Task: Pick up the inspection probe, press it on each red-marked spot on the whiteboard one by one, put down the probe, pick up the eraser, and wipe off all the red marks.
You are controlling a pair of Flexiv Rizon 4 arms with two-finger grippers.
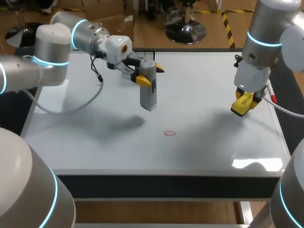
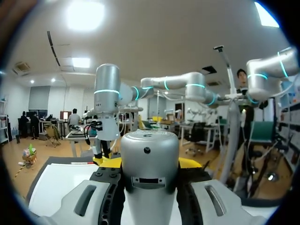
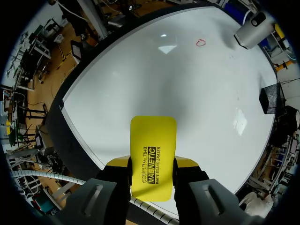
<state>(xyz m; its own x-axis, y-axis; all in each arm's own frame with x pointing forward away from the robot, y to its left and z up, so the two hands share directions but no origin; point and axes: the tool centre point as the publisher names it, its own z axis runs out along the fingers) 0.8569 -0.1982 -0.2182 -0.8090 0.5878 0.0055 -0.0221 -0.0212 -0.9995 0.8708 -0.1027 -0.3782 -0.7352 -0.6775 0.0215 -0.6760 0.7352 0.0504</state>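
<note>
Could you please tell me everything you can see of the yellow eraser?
The eraser is a flat yellow block with rounded corners, plastic by its look, with black print along one face. It is held in the right gripper, whose yellow-tipped fingers press on its two long sides. It hangs above the whiteboard, near the board's right edge, touching only the fingers. Its wiping face cannot be seen.

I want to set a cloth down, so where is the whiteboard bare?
Bare: the near left corner of the whiteboard, and the stretch between the red mark and the eraser. Crowded: mid-back, around the probe and black basket.
</note>
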